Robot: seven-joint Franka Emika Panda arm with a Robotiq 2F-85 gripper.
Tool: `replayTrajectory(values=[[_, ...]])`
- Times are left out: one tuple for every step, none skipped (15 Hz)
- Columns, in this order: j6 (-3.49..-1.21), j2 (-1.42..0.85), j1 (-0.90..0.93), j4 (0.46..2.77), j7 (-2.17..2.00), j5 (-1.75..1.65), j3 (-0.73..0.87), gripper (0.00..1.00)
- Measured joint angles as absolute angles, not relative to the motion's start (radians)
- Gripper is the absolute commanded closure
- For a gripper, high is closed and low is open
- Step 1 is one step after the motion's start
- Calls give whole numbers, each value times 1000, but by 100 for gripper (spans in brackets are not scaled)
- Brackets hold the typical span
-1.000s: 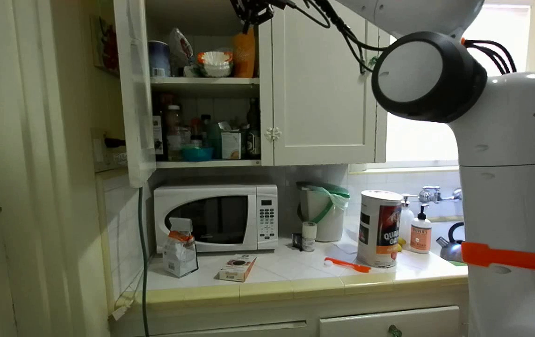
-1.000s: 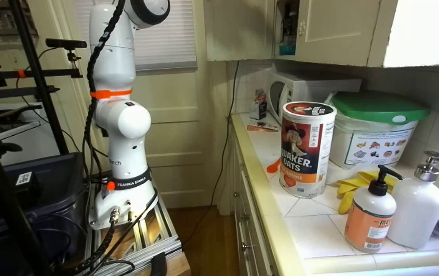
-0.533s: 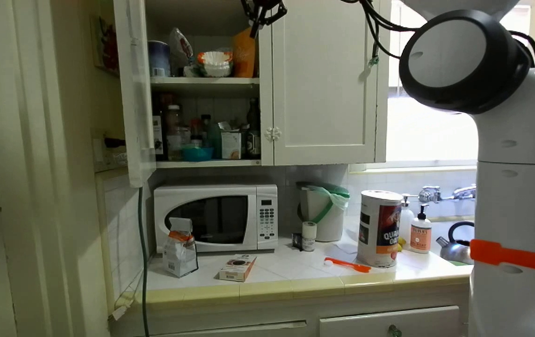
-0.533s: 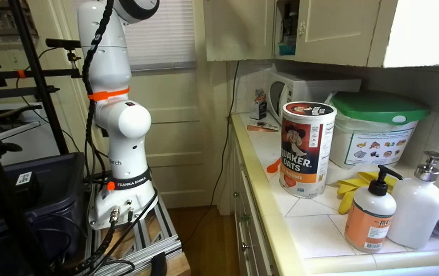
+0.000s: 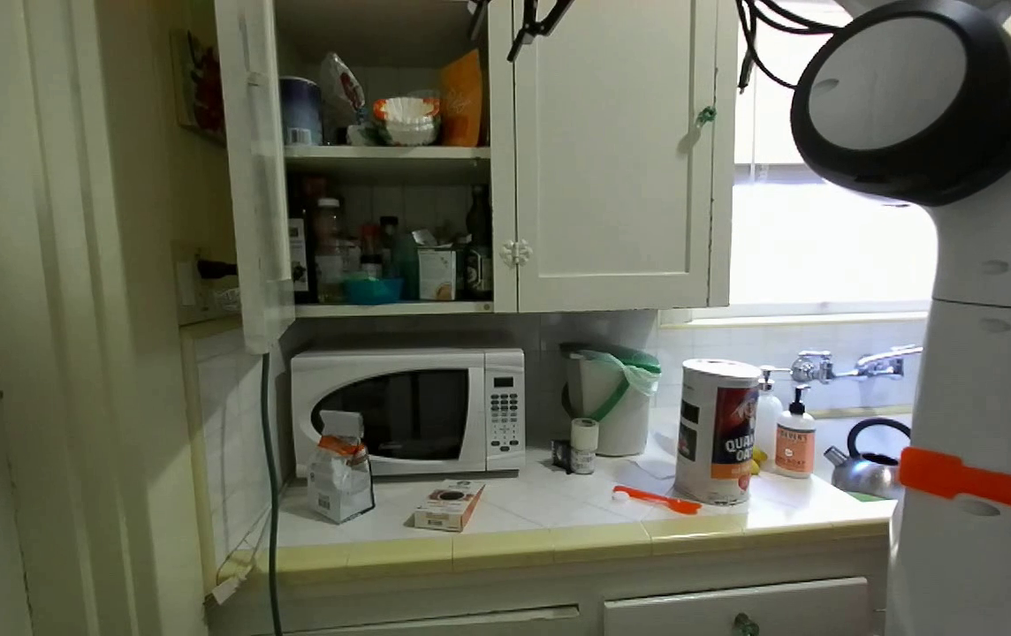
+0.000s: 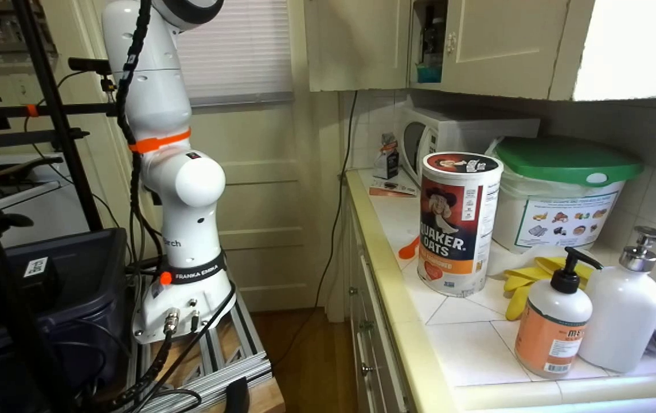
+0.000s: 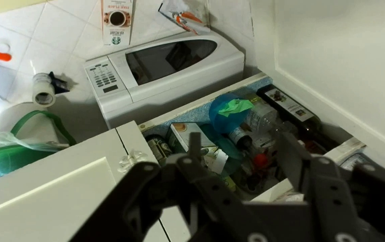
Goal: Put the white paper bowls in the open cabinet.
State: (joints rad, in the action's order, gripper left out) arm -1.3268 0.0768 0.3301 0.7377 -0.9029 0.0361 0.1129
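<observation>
The white paper bowls (image 5: 409, 128) sit in the open cabinet (image 5: 386, 153), on the upper of two levels in view, just left of one orange pouch (image 5: 461, 102); they are stacked, and I cannot tell their number. The gripper (image 7: 241, 144), cut off by the top edge in an exterior view, looms dark and blurred in the wrist view, its two fingers apart. Beyond them lies the lower level, where crowded bottles (image 5: 327, 252) overlap too much for a count; one blue bowl (image 5: 373, 290) can be told among them. The robot arm (image 5: 991, 380) hides part of one kettle (image 5: 866, 473). Both exterior views show one microwave (image 5: 408, 412), one oats canister (image 6: 459, 229), one orange-labelled pump bottle (image 6: 554, 327) and, partly hidden in each, one white pump bottle (image 6: 623, 321).
</observation>
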Motion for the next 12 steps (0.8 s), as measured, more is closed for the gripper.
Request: replayTrajectory(values=[[-1325,91,324,751,-901,72,129,1],[-1321,106,319,766,-896,105,147,0],[-1311,121,314,781,-887,141,168,0],[-1293,137,310,797,-875,185,194,0],[-1264,154,306,814,-855,241,226,0],[-1226,170,302,831,-830,302,265,0],[-1188,186,299,848,-805,361,307,0],[-1145,201,296,865,-780,421,354,0],[-1104,212,295,881,-752,475,402,0],[-1095,218,293,890,-740,486,425,0],[-1096,218,292,890,-740,485,426,0],[-1096,217,293,890,-740,484,420,0]])
